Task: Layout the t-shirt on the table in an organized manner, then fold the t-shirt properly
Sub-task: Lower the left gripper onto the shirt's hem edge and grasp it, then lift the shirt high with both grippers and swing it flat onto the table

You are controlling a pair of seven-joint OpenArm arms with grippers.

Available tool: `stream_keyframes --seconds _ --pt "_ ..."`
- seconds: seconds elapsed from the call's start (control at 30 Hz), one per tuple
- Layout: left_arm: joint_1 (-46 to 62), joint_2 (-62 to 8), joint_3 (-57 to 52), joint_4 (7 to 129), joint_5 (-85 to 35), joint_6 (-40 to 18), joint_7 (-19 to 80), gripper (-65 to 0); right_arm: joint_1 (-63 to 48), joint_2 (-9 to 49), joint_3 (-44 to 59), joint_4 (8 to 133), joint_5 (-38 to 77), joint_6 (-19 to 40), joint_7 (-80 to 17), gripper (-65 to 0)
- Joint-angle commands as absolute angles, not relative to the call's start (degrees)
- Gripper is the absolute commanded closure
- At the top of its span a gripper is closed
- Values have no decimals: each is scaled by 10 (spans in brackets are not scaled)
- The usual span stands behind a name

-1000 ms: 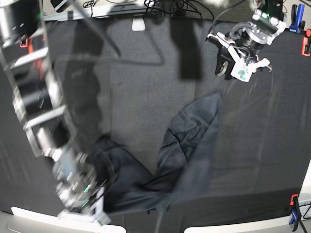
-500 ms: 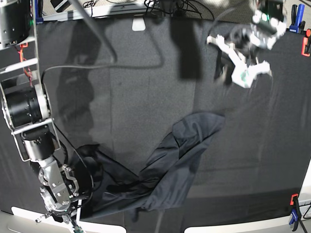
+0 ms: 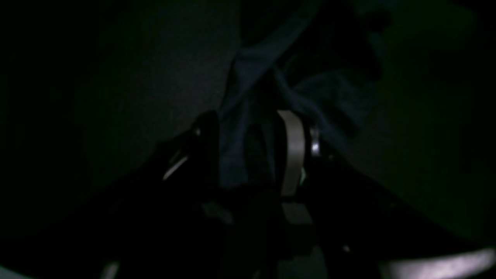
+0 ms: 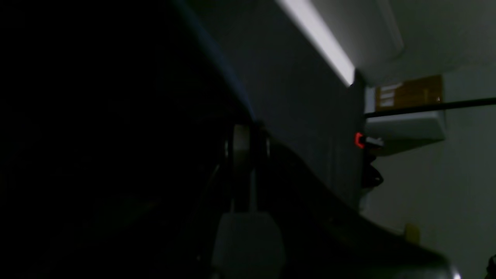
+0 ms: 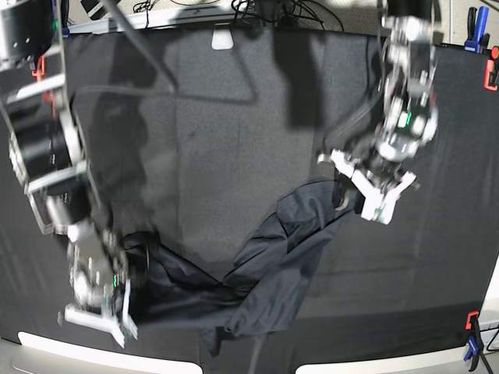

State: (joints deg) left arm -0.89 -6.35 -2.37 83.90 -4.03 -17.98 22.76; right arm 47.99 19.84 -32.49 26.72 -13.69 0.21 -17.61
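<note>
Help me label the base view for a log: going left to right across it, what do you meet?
right gripper → t-shirt → left gripper → orange clamp at the table's right edge.

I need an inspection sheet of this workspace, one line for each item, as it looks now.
Surface: the table, creased black cloth, mostly bare.
Job's things: the t-shirt, crumpled in a diagonal band, not laid flat.
Clutter: nothing seen.
Grippers: left gripper open, empty above the shirt's far end; right gripper shut at the shirt's near end, grip hidden.
Cables: black cables behind the far edge.
Surroundings: orange clamp and blue clamp at the corners.
</note>
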Motion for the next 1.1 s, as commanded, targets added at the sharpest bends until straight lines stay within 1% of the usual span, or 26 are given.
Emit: stream_keyframes --seconds 0.0,0.1,0.13,0.17,0.3,0.37,0.57,0.63,0.77,0.87,1.07 --pt "-29 -64 -25 840 -45 -181 212 -220 497 209 -322 275 -144 -9 -170 0" --pt "-42 -64 -25 831 -45 -218 211 -220 481 218 -322 275 -146 -9 -169 0" --pt "-42 -64 -25 831 -45 -221 209 -220 480 220 -322 275 -146 -9 -169 0" --pt "-44 -64 -25 831 -39 -220 210 -220 479 222 -322 275 -146 -9 -169 0" --pt "-51 -67 -25 831 64 -209 209 -220 479 225 -322 275 -146 -9 -169 0" --pt "-52 -76 -22 830 76 -210 209 -220 479 225 -322 275 -146 -9 -169 0" --pt "-53 -113 50 829 142 -210 210 -220 479 224 -322 275 -146 -9 -169 0" --pt "-53 -116 68 828 153 -210 211 -220 479 224 -322 275 -146 -9 -169 0" --pt "-57 -115 70 818 154 -208 215 -214 479 224 -322 275 -146 -9 -169 0" --pt "-73 -115 69 782 154 -208 214 -171 479 224 -322 275 -146 -9 -169 0" --pt "-103 -115 69 708 143 -208 214 -169 479 224 -322 278 -146 -9 -169 0"
